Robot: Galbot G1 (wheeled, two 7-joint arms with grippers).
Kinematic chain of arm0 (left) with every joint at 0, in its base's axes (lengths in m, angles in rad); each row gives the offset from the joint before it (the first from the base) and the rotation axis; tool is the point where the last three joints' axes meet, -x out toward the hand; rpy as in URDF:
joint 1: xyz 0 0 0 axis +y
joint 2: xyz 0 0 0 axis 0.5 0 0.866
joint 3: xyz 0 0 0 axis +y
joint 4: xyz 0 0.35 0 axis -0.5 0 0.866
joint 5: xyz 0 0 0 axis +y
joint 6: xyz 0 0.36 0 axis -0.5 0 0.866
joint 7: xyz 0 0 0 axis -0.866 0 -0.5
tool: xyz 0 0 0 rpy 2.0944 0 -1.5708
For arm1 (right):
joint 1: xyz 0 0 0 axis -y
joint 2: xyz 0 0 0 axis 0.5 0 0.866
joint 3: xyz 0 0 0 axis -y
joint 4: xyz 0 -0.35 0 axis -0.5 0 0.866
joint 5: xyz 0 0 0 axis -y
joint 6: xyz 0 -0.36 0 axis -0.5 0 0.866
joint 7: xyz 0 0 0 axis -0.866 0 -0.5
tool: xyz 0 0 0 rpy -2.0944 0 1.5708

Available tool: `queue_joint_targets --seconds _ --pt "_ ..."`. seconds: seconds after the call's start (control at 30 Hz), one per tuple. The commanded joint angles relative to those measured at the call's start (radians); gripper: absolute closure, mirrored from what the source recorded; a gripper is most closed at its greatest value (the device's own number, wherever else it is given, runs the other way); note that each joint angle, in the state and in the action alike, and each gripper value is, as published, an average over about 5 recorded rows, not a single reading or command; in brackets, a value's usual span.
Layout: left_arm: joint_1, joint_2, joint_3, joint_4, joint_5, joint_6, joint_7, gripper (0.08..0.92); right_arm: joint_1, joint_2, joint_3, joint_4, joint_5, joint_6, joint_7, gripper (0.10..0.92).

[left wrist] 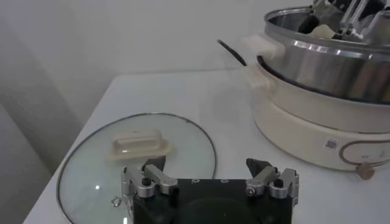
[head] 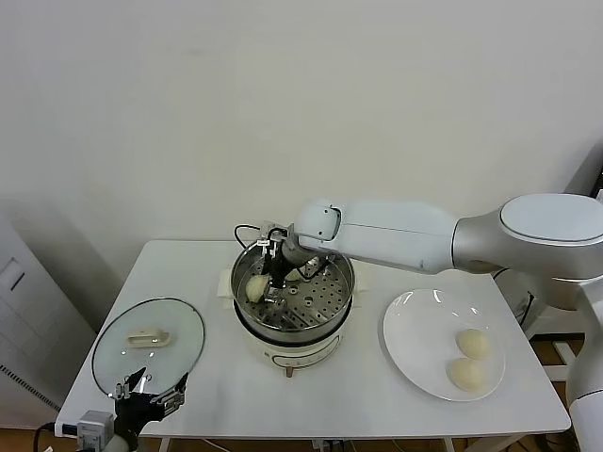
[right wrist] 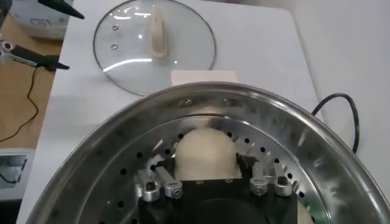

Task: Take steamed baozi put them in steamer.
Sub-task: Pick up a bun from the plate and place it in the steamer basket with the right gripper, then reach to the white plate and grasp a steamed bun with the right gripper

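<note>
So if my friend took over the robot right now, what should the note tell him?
Right gripper: down inside the steamer, fingers either side of a baozi on the perforated tray; whether they clamp it or have let go is unclear.
Left gripper: open, idle at the table's near left edge, by the glass lid.
Baozi: at least one visible in the steamer. Two more, one and another, wait on the white plate to the right.
Left to do: finish this placement, then move the two plate baozi into the steamer.

Bright even light, soft shadows, steel glare
</note>
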Motion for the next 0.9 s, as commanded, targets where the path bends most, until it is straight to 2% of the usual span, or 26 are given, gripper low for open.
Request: queue_joint_targets --seconds 0.03,0.27,0.5,0.7,0.9 --pt "0.002 0.000 -0.002 0.001 0.000 -0.003 0.001 0.177 0.221 -0.187 -0.052 0.117 -0.035 0.018 -0.182 0.213" --pt "-0.003 0.001 -0.001 -0.004 0.001 -0.004 0.001 0.177 0.452 -0.458 -0.230 0.267 -0.169 0.102 -0.391 0.203" --pt "-0.005 0.001 0.001 -0.013 0.001 -0.004 0.001 0.177 0.513 -0.739 -0.365 0.355 -0.440 0.181 -0.495 0.203" --pt "-0.005 -0.001 -0.001 -0.017 0.001 -0.005 0.001 0.177 0.445 -0.870 -0.378 0.373 -0.575 0.230 -0.524 0.203" --pt "-0.003 0.000 0.000 -0.021 0.001 -0.006 0.001 0.177 0.295 -0.935 -0.298 0.353 -0.682 0.273 -0.530 0.203"
